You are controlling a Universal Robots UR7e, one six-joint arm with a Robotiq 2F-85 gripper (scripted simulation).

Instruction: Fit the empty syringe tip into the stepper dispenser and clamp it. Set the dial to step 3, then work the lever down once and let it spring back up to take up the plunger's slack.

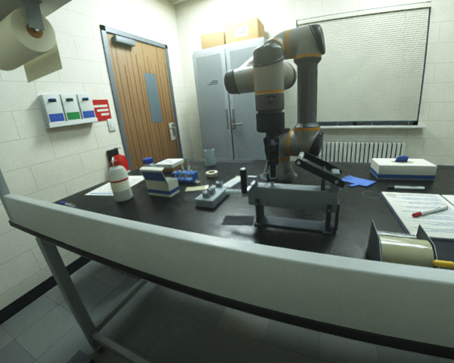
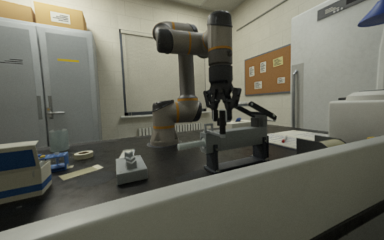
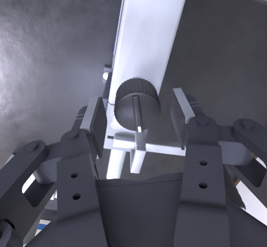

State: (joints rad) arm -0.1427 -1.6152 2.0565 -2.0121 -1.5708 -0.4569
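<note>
In the middle of the black bench stands the grey stepper dispenser [image 1: 294,195] on its dark stand, with the pale syringe tip [image 2: 190,145] sticking out of its left end. Its black lever [image 1: 320,168] slants up and to the left. On top near the left end sits the dark ribbed dial [image 3: 137,104] with a pale pointer, and my gripper [image 3: 139,117] hangs open straight above it, a finger to either side, holding nothing. The side camera shows the gripper [image 1: 271,172] pointing down just over the dispenser's top. A black upright clamp handle [image 1: 243,180] stands at the dispenser's left end.
A raised grey rail [image 1: 227,269] runs along the bench's front edge. Left of the dispenser sit a small grey fixture block [image 1: 211,195], a blue tube rack [image 1: 185,176] and a white bottle [image 1: 120,183]. Papers with a red pen [image 1: 429,212] and a tape roll [image 1: 405,250] lie to the right.
</note>
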